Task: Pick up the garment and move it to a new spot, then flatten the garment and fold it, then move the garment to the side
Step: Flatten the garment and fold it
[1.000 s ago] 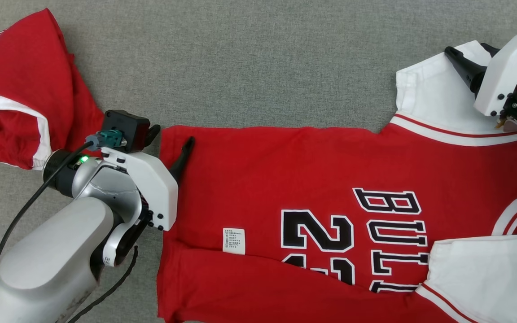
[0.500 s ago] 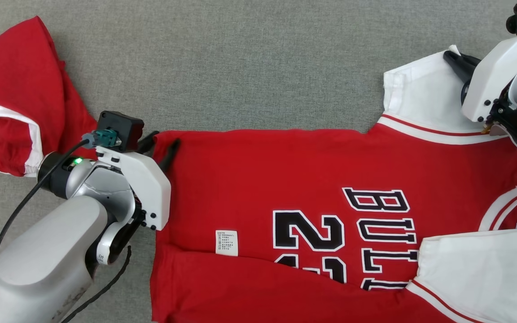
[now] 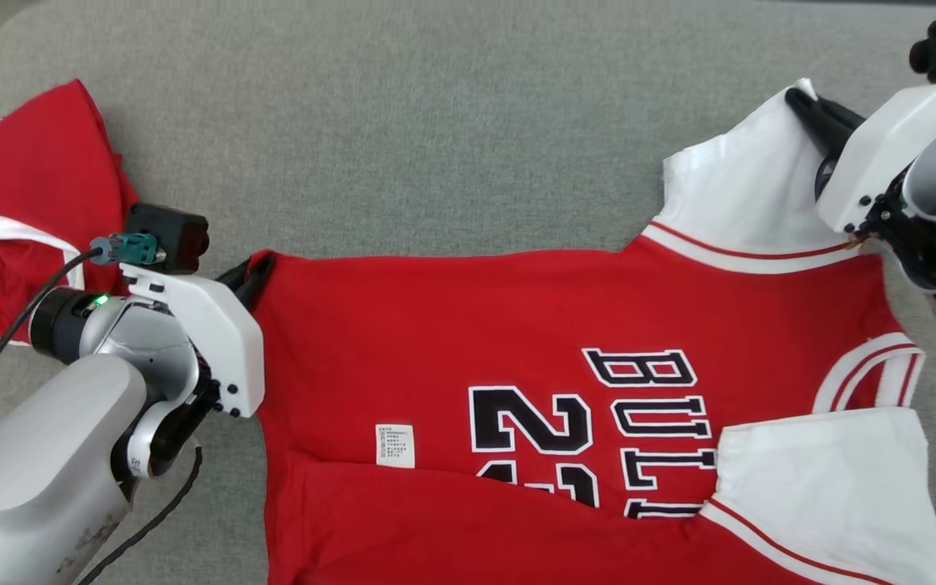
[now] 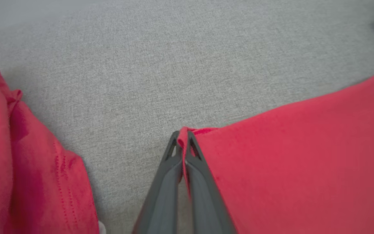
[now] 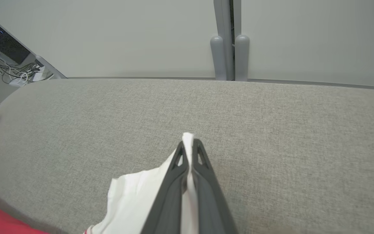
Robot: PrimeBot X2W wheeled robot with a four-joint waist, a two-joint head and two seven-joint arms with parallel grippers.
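The left gripper (image 4: 183,138) had its jaws clamped on a hem corner of the jersey (image 3: 517,317), the right gripper (image 5: 190,144) on its white sleeve (image 3: 744,203), apparently to fold that side over.

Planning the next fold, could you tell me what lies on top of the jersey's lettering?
A folded red flap and a white sleeve overlap the lettering; the print beneath is hidden.

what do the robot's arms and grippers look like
The left gripper and right gripper each have two long dark grey fingers with triangular cut-outs, on angular white housings. The left forearm is silver, with a green light, a black cable on a teal plug and a black camera box.
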